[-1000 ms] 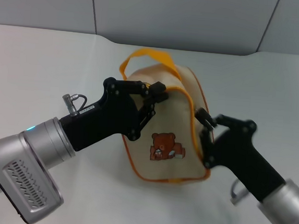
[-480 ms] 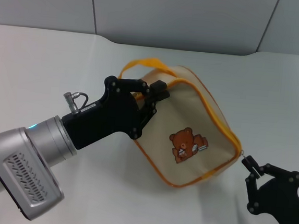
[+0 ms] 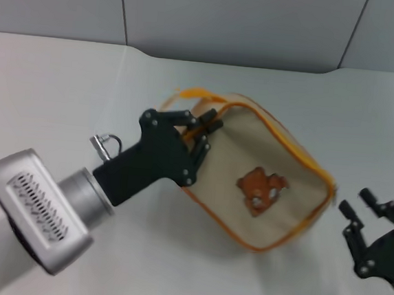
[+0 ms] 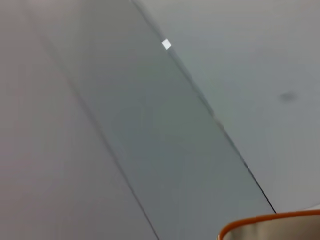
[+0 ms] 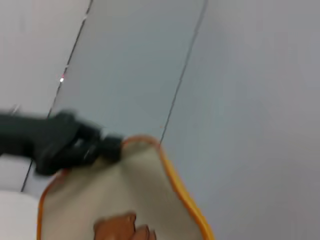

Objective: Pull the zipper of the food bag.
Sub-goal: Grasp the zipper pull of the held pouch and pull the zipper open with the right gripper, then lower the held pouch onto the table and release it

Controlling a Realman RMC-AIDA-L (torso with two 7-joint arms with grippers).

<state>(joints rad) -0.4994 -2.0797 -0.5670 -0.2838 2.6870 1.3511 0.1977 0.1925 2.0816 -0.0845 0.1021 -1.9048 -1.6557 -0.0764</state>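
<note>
The bag point(image 3: 262, 191) is held tilted above the table point(image 3: 58, 80), gripped at its upper corner near the handle point(image 3: 188, 93) by the left gripper point(image 3: 204, 131), whose jaws are closed on the fabric. The right gripper point(image 3: 361, 203) is seen just beside the bag's far corner, jaws parted and empty. The zipper point(image 3: 287, 138) runs along the top edge; its pull tab cannot be made out. The pull is judged largely done, though how far the zipper has travelled cannot be told.
</note>
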